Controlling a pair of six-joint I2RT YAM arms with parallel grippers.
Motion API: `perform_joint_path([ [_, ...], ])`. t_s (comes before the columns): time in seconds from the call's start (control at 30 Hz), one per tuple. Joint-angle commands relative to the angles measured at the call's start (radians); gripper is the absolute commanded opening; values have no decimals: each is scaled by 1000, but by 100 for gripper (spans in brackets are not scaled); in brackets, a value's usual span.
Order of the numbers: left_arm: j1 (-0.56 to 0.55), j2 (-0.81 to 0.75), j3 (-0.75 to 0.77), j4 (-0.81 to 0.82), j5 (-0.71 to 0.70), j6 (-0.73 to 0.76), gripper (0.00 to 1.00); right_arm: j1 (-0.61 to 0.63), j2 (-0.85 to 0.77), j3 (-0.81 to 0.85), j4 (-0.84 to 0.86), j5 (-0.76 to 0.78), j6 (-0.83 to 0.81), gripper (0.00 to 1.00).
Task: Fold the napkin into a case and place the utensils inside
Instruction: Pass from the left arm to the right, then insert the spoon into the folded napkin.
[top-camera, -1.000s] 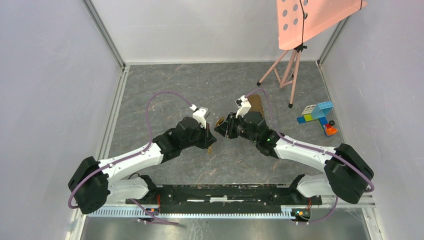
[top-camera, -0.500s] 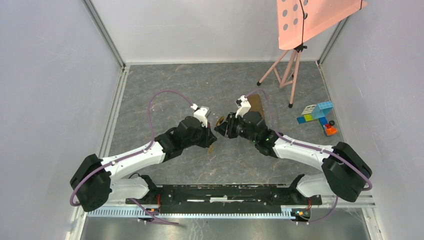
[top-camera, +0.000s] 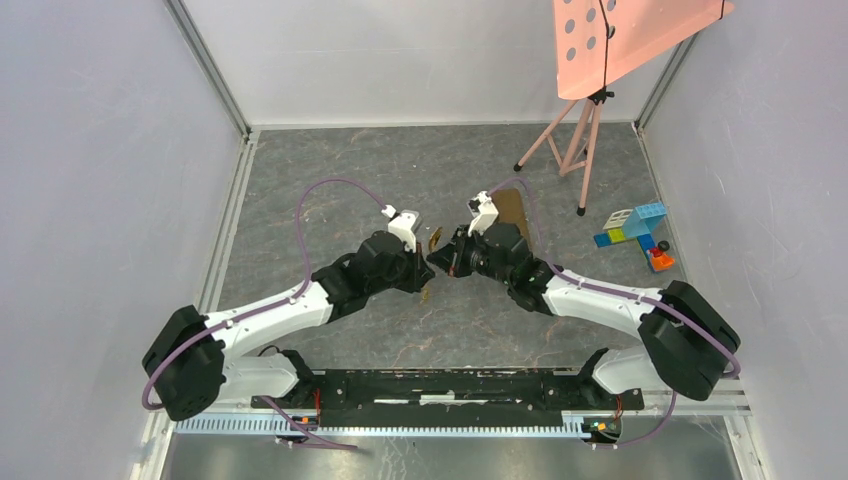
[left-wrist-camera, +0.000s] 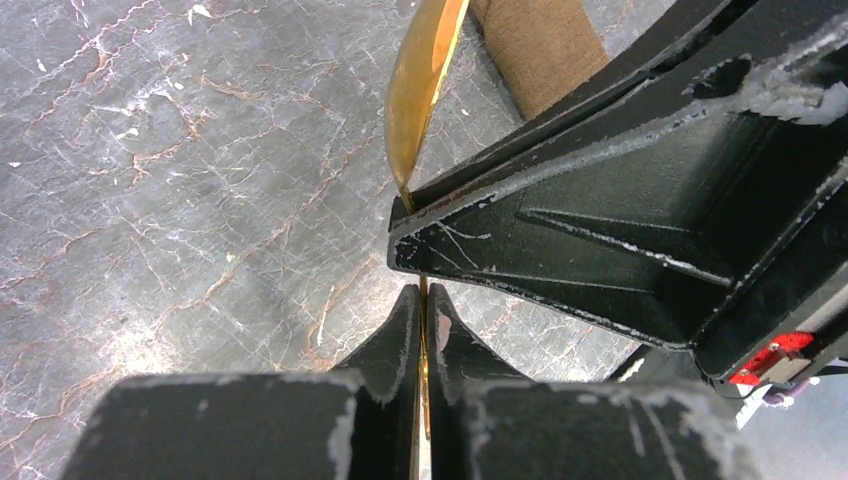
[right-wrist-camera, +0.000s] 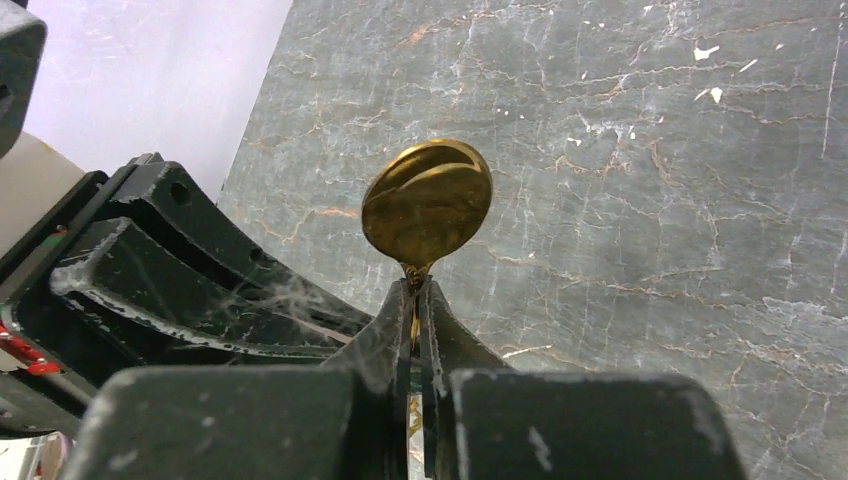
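The gold spoon (top-camera: 435, 240) hangs above the table between both grippers. My left gripper (top-camera: 421, 272) is shut on its handle; the left wrist view shows the gold strip between my fingertips (left-wrist-camera: 421, 297) and the bowl (left-wrist-camera: 425, 80) edge-on above. My right gripper (top-camera: 437, 258) is shut on the spoon's neck just below the bowl (right-wrist-camera: 428, 203), with its fingertips (right-wrist-camera: 415, 287) closed. The brown cloth case (top-camera: 514, 208) lies folded narrow behind the right wrist, and also shows in the left wrist view (left-wrist-camera: 540, 45). The black utensil is out of view.
A pink perforated board on a tripod (top-camera: 584, 130) stands at the back right. Coloured toy blocks (top-camera: 636, 232) lie by the right wall. White walls enclose the grey marble table (top-camera: 340, 180) on three sides.
My right gripper has just closed on the spoon.
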Motion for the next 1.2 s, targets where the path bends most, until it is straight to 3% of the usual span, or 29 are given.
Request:
perform_joint_path([
  [0.0,-8,15,52,63,3,5,10,-1,7,51,9,20,-101,0],
  [0.07,-7,21,50,68,1,-32,39,-33,8,97,-70,44,-196,0],
  [0.1,-7,26,50,69,3,-55,47,-60,9,122,-124,55,-253,0],
  [0.2,-5,82,80,53,42,-112,54,-152,25,224,-296,161,-424,0],
  [0.4,-8,278,120,243,275,-254,53,-327,108,362,-371,274,-678,0],
  [0.63,-35,609,285,432,476,-488,39,-451,324,586,-459,170,-748,0],
  [0.83,-70,807,367,625,518,-662,34,-474,410,661,-483,157,-769,0],
  [0.93,-91,894,408,621,488,-693,26,-490,450,670,-470,152,-772,0],
  [1.17,-93,923,394,582,424,-704,22,-495,496,670,-474,119,-740,0],
])
